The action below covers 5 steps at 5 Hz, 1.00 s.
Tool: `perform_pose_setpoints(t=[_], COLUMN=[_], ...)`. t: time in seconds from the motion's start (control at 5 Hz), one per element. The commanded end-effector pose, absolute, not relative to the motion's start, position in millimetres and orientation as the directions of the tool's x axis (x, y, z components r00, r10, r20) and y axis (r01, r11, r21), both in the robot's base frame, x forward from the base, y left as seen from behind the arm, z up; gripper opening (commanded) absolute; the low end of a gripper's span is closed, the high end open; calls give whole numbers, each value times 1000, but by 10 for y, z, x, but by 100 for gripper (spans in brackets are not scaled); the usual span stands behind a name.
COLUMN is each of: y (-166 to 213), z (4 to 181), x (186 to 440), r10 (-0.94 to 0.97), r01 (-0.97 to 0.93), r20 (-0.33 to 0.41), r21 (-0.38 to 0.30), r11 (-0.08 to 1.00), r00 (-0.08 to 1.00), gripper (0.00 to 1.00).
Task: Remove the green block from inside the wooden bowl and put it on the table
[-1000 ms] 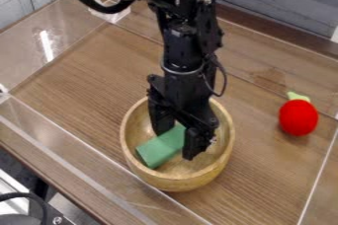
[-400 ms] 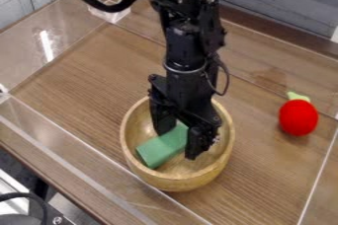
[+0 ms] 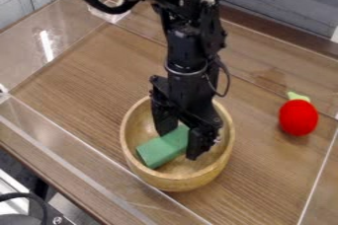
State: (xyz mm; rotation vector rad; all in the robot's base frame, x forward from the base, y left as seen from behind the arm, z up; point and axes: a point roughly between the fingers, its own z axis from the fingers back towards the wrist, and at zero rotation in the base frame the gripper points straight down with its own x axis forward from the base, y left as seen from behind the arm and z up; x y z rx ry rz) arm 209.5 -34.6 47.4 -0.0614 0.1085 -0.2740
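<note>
Green block [image 3: 160,150] lies tilted inside the wooden bowl [image 3: 179,177], toward the bowl's eight o'clock side, one end leaning up against the inner wall. We have our gripper [image 3: 181,138] pointing straight down into the bowl, fingers spread wide and straddling the block's upper end without yet pinching it, as far as we can tell. The red strawberry toy [image 3: 298,116] sits well apart at three o'clock on the table [image 3: 93,71].

We judge the risks to be these: closing on a slanted block may let it pivot or squirt out from between the pads; a fingertip pressed against the bowl's wall could drag or tip the whole bowl when we lift; and a shallow pinch near the block's end may drop it back inside.
</note>
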Motion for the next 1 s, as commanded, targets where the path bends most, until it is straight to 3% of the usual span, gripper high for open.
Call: perform_pose_setpoints(t=[0.0,0.6,0.8], y=[-350,-349,-351], z=[491,362,312], x=[2143,2145,2143], r10=[-283,-283,-285], r01=[278,278,280], r20=[-73,-76,-74], r21=[-68,-71,-73], r11=[958,958,957], r00=[956,956,956], gripper=[100,100,0])
